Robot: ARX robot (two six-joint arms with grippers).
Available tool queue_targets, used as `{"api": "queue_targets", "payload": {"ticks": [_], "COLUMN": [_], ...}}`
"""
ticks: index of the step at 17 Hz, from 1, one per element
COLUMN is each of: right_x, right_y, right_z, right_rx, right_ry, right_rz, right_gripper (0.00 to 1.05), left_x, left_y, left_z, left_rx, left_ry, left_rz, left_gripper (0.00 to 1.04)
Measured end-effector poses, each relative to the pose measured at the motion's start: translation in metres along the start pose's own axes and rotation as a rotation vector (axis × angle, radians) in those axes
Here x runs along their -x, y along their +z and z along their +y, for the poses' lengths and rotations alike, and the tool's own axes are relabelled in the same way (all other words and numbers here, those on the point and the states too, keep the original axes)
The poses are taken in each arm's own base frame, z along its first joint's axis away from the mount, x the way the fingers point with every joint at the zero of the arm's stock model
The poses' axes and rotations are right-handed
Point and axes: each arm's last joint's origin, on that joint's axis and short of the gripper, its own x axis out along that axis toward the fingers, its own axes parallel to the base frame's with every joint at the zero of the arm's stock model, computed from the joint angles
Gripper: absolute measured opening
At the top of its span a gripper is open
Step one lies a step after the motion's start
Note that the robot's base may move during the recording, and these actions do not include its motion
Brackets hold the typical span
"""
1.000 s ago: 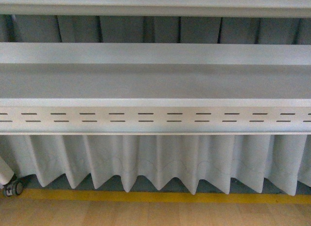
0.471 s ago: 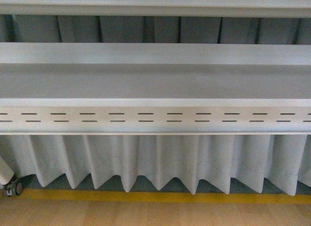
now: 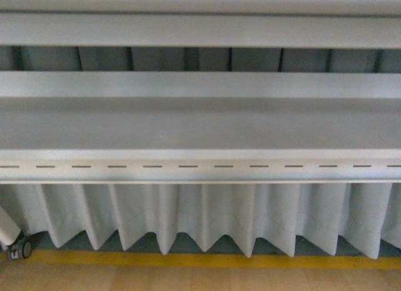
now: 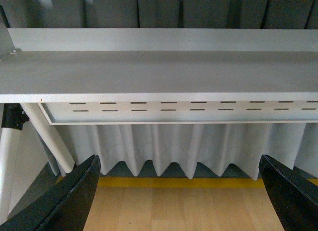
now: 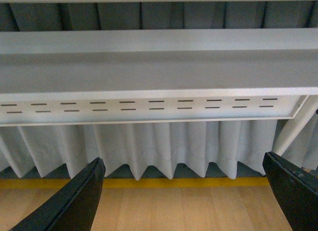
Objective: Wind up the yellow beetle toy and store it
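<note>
- The front view faces a white shelf [image 3: 200,125], flat and bare along the whole width that shows.
- Its front edge [image 3: 200,166] carries a row of short dark slots.
- A second white board [image 3: 200,29] runs parallel above it, with a grey pleated backdrop [image 3: 200,58] between the two.
- Below the shelf hangs a pleated white cloth [image 3: 200,216], its scalloped hem ending just above a yellow stripe [image 3: 200,260] on the wooden floor [image 3: 200,280].
- A small caster [image 3: 19,248] sits at the far lower left, under a white leg [image 3: 7,227].
- The left gripper [image 4: 179,164] is released: its black fingers [image 4: 74,196] stand wide apart with only floor and cloth between them.
- The right gripper [image 5: 184,159] is likewise spread, its black fingers [image 5: 79,196] holding nothing.
- Both wrist views look at the shelf's slotted edge from lower down, well apart from it.
- The yellow beetle toy shows in none of the three views, so its place cannot be told.
</note>
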Motion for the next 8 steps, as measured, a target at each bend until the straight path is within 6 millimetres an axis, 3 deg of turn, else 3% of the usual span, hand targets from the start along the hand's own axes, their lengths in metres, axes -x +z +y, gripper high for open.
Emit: {"api": "queue_targets", "payload": {"ticks": [8], "right_x": [0.0000], "right_y": [0.0000], "right_z": [0.0000], "right_rx": [0.000], "right_ry": [-0.002], "right_rz": [0.000], "right_gripper": [0.98], "left_x": [0.0000], "left_y": [-0.0003], "left_z": [0.0000], "left_rx": [0.000], "left_ry": [-0.001], "left_rz": [0.003], "left_gripper": [0.98]}}
